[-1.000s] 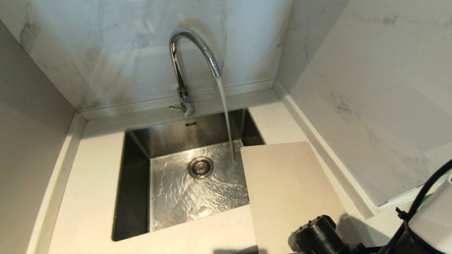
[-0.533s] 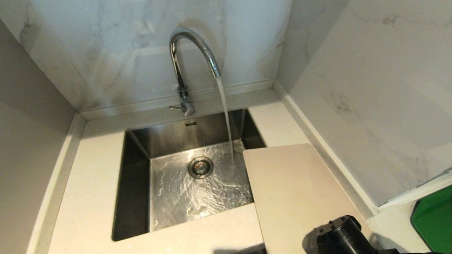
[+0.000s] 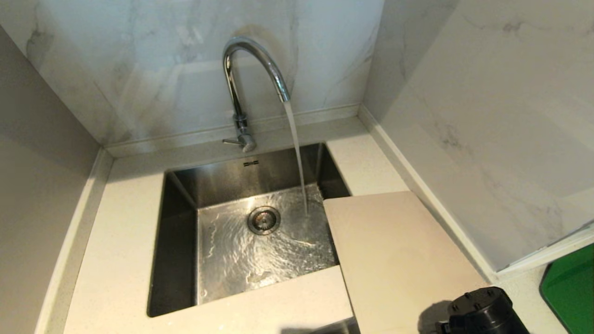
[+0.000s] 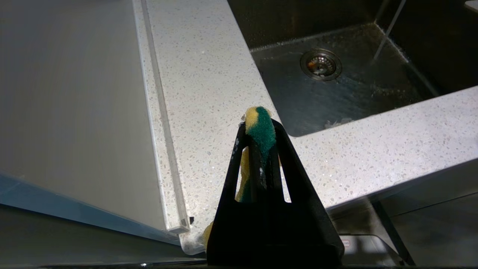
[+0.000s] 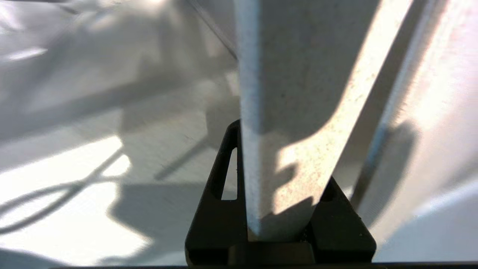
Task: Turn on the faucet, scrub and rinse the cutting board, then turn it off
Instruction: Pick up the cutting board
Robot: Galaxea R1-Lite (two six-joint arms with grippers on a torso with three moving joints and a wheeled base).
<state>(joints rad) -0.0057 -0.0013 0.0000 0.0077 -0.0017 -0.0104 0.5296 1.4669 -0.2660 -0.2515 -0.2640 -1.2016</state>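
Observation:
The chrome faucet point(image 3: 253, 60) stands behind the sink and pours a steady stream of water point(image 3: 297, 153) into the basin; its side lever point(image 3: 232, 141) points left. The beige cutting board point(image 3: 399, 260) is held up over the counter to the right, its left edge hanging over the sink's right rim and clear of the stream. My right gripper point(image 5: 276, 157) is shut on the board's point(image 5: 298, 74) near end; only its black wrist point(image 3: 482, 311) shows in the head view. My left gripper point(image 4: 257, 138) hangs at the counter's near left, shut on a green-and-yellow sponge point(image 4: 261, 127).
The steel sink point(image 3: 181, 241) has a round drain point(image 3: 263, 220) and rippling water on its floor. Marble walls close the back and right sides. A green object point(image 3: 568, 292) sits at the far right. Speckled counter point(image 3: 120, 241) runs left of the sink.
The cutting board has moved a little to the right, uncovering more of the sink. My right wrist moved right with it, and the green object came into view.

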